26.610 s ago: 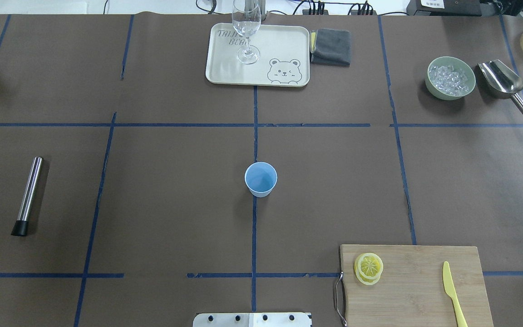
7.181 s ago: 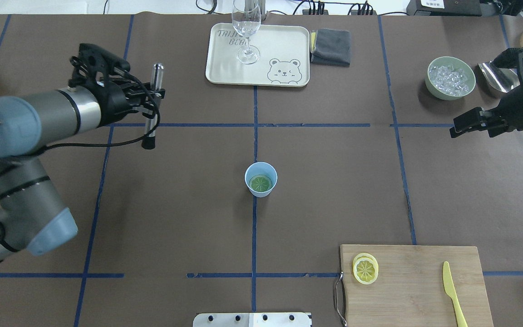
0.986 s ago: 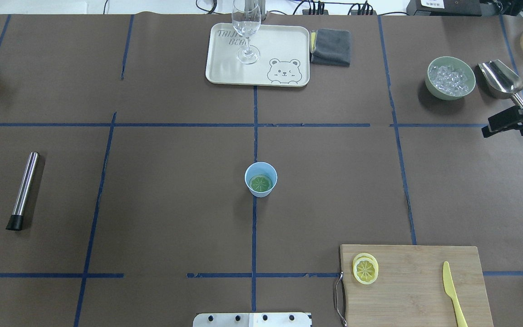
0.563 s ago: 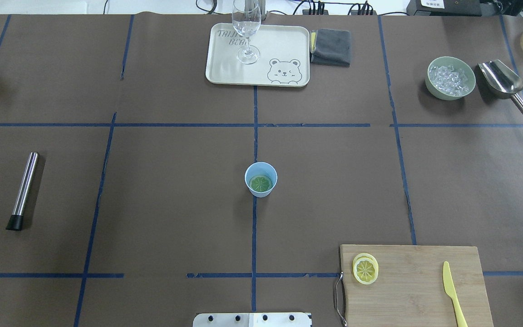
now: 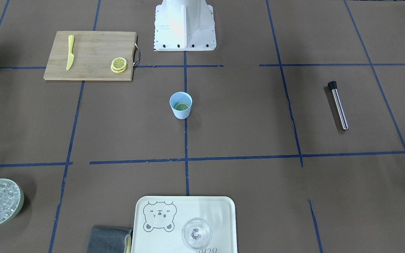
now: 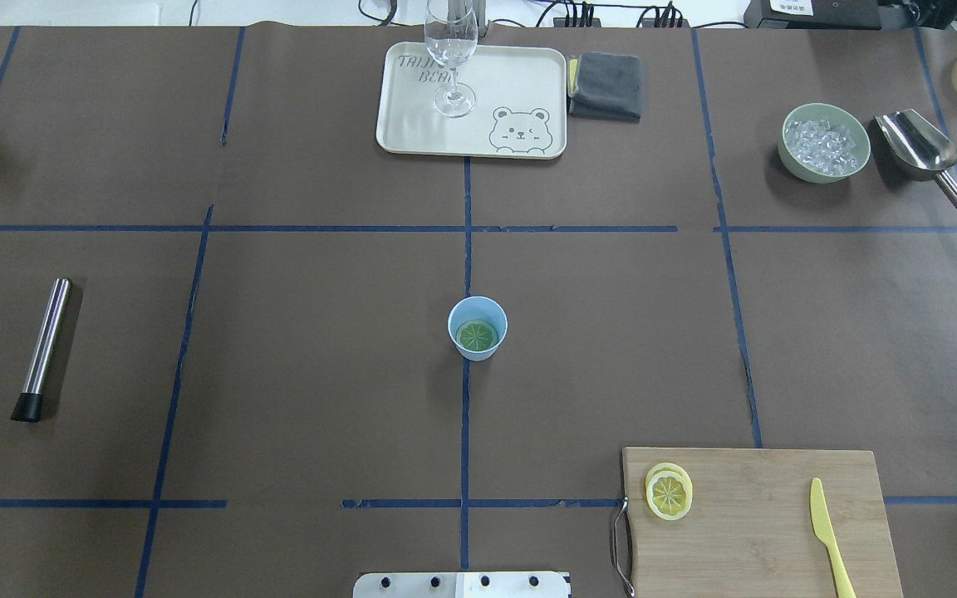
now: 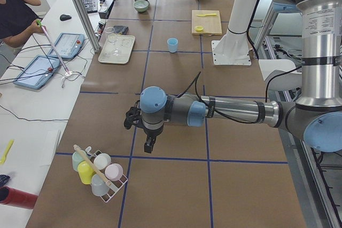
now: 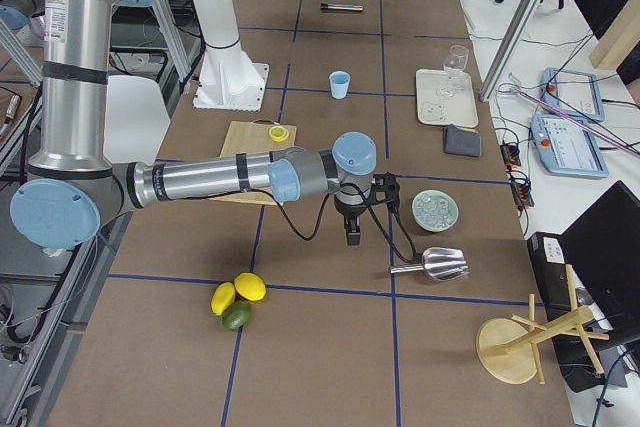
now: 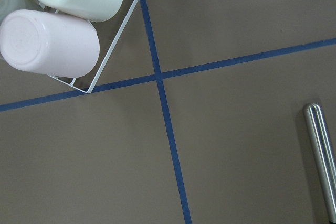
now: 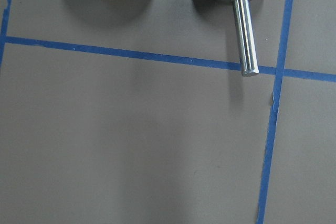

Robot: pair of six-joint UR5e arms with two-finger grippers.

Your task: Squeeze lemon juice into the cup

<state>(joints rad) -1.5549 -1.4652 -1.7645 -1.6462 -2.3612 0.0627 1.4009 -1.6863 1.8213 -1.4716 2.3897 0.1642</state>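
Observation:
The light blue cup (image 6: 477,328) stands at the table's middle, also in the front view (image 5: 180,105). One lemon slice (image 6: 477,335) lies flat inside it and looks greenish. More lemon slices (image 6: 668,492) are stacked on the wooden cutting board (image 6: 769,531). Neither arm shows in the overhead or front view. My left gripper (image 7: 150,143) hangs over the table's left end near a cup rack. My right gripper (image 8: 352,235) hangs over the right end near the ice bowl. I cannot tell whether either is open or shut. Neither wrist view shows any fingers.
A steel muddler (image 6: 43,349) lies at the left. A yellow knife (image 6: 829,536) lies on the board. A tray (image 6: 520,83) with a clear glass (image 6: 450,58) and a grey cloth (image 6: 606,85) sit at the back. An ice bowl (image 6: 825,142) and scoop (image 6: 923,158) are at the back right.
The right gripper has drawn off past the overhead view's right edge. Much earlier the cup was empty and the left gripper held the muddler, which now lies on the table.

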